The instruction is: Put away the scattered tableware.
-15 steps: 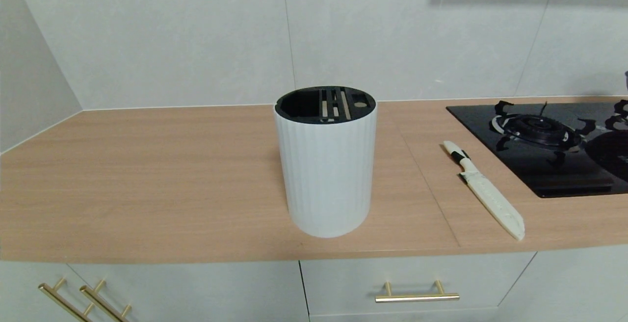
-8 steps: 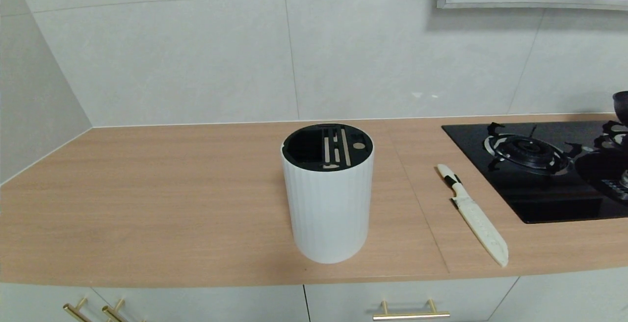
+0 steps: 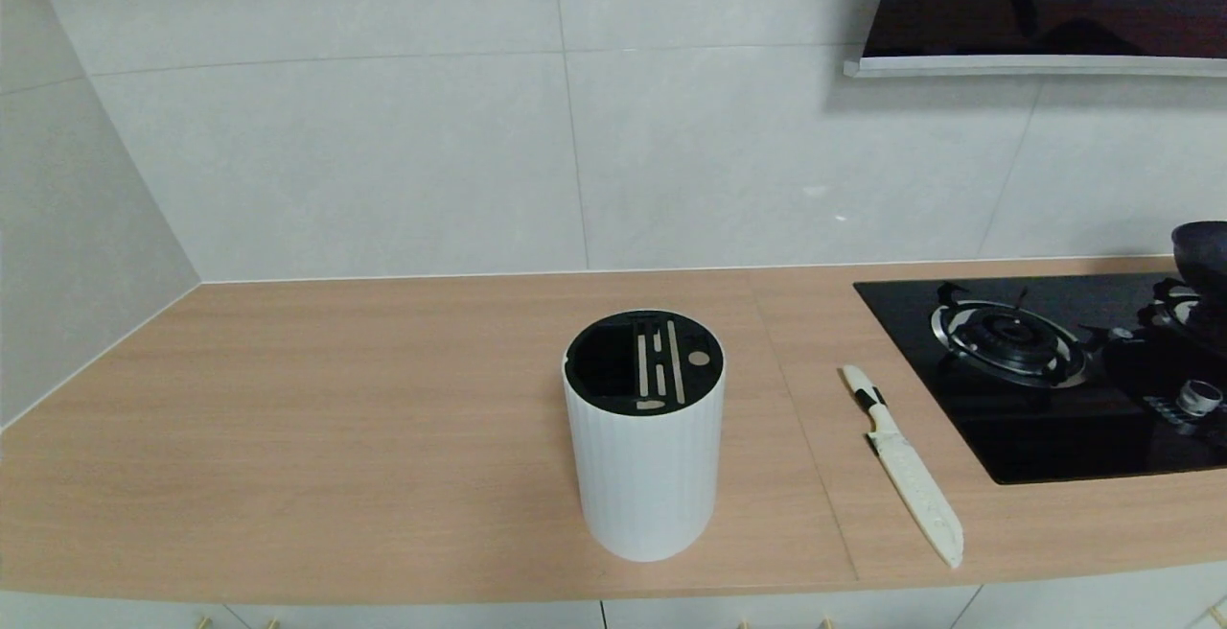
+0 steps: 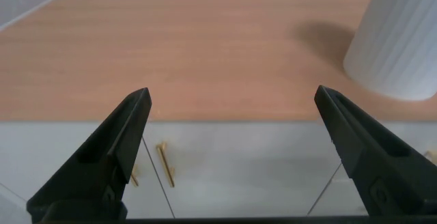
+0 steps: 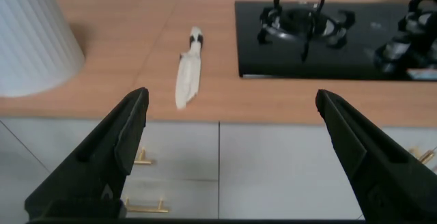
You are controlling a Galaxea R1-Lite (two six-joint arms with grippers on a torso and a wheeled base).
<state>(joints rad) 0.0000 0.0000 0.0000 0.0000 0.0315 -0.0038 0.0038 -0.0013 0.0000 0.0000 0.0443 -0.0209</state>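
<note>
Head view has the knife (image 3: 901, 466) lying flat on the counter (image 3: 335, 437) between the white holder (image 3: 644, 476) and the stove (image 3: 1054, 437), and with our left claw (image 4: 231, 94) and right claw (image 5: 231, 94) both spread wide and empty, we'd grab it by the handle, not the blade.

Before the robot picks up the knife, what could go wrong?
1. The knife lies flat, blade tip near the counter's front edge; a nudge could push it off.
2. Its handle lies at the far end, so the right gripper must reach past the blade.
3. The holder's slots are narrow; a tilted blade may jam or tip it.
</note>
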